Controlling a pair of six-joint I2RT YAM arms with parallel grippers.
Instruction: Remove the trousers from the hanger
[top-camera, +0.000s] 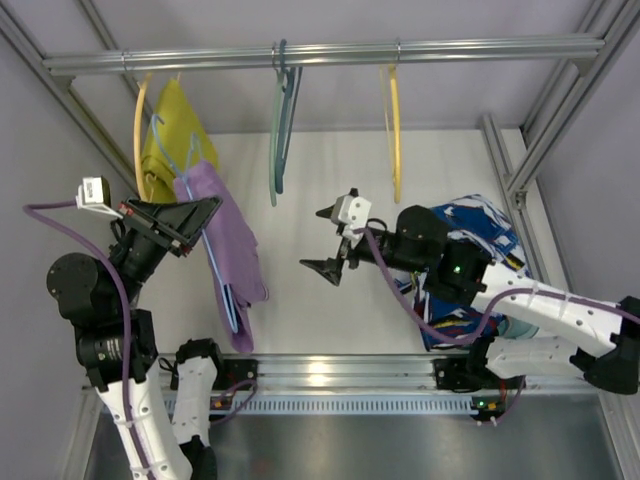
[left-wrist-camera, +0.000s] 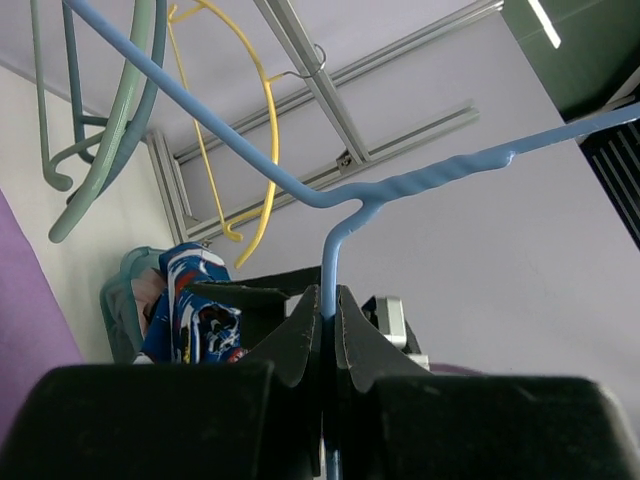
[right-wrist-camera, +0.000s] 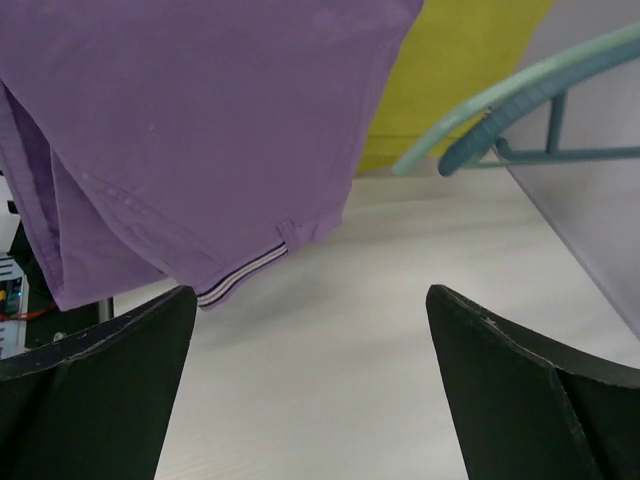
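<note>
Left gripper (left-wrist-camera: 328, 310): nearest the lens. Its fingers are closed on one shoulder wire of the hanger (left-wrist-camera: 331, 262), just beside where it meets the twisted neck. The hook is in view, above the gripper.
Trousers (top-camera: 235, 250): the largest item. They are draped over the hanger at 9 o'clock above the table (top-camera: 330, 310) and trail from the left gripper toward 5 o'clock.
Trousers, handling (judged): soft, light and limp. They will likely sag and slide rather than hold shape, and could snag on the wire.
Trousers, where to take hold (judged): a pinch of the free lower edge by the striped tab, at 8 o'clock in the right wrist view.
Hanger, handling (judged): thin pale-blue wire, probably light and springy, so it wants a firm clamp while the cloth is drawn off.
Right gripper (top-camera: 312, 238): at 3 o'clock of the trousers and apart from them. Its fingers are spread wide, holding and touching nothing.
Yellow garment (top-camera: 170, 140): at 12 o'clock of the trousers, just beside them.
Teal hanger (top-camera: 280, 130): on the rail (top-camera: 450, 48), at 12 o'clock.
</note>
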